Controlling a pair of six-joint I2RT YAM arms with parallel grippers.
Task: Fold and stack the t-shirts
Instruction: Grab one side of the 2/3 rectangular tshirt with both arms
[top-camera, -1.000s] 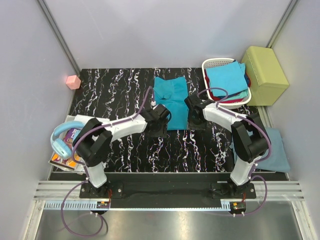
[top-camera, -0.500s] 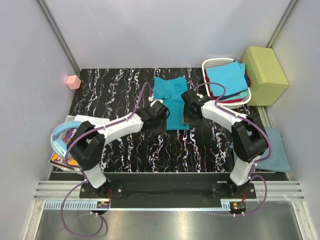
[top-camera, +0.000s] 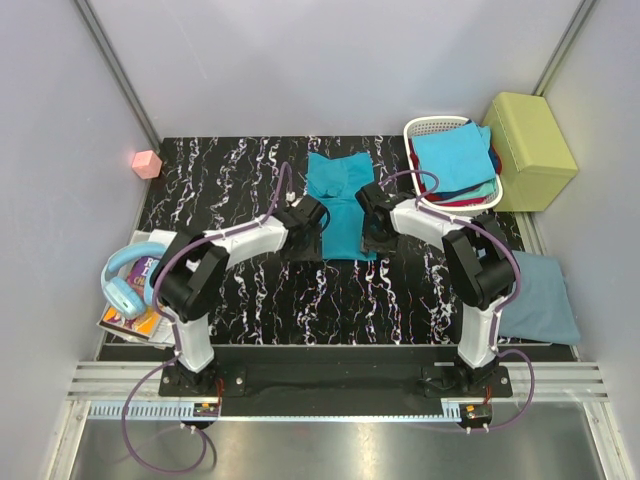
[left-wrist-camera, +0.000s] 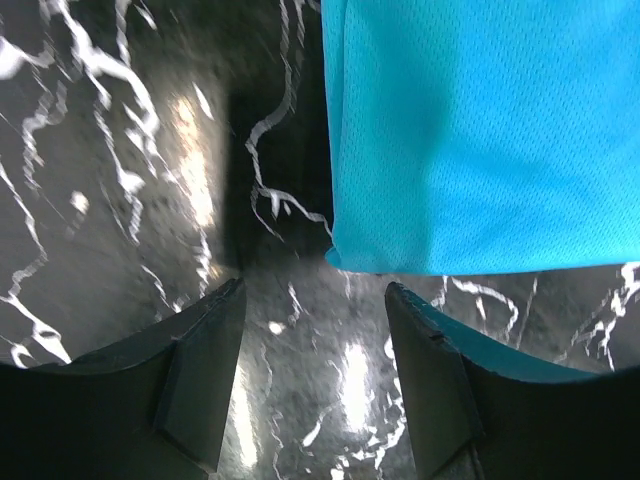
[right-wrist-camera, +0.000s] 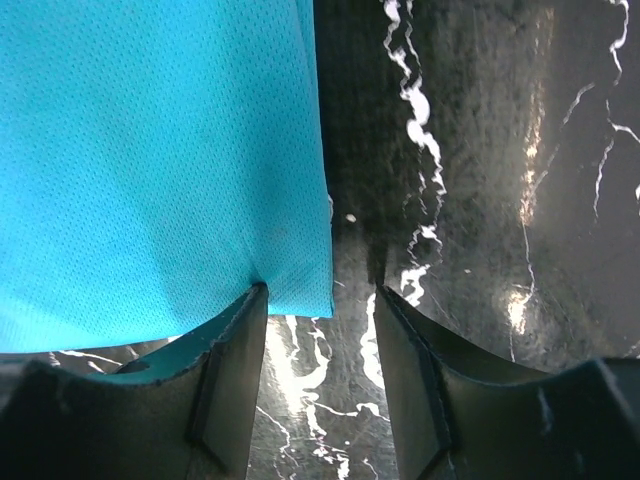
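Note:
A teal t-shirt (top-camera: 340, 195) lies folded into a narrow strip at the middle back of the black marbled table. My left gripper (top-camera: 312, 215) is open at its left near edge; the shirt's near left corner (left-wrist-camera: 345, 255) lies just ahead of the right finger (left-wrist-camera: 430, 380). My right gripper (top-camera: 371, 212) is open at the shirt's right near corner (right-wrist-camera: 310, 295), its left finger (right-wrist-camera: 225, 370) pressing the cloth edge. A dusty grey-blue shirt (top-camera: 540, 300) lies folded at the right table edge. Bright blue, teal and red shirts (top-camera: 455, 160) fill the basket.
The white slatted basket (top-camera: 425, 128) stands at the back right, next to a yellow-green padded box (top-camera: 528, 150). Blue headphones (top-camera: 122, 285) lie on books at the left edge. A pink cube (top-camera: 147, 164) sits at the back left corner.
Both grippers have moved away from me along the shirt's sides, but only a little, and are still at its near end. The shirt's near part looks no narrower now.

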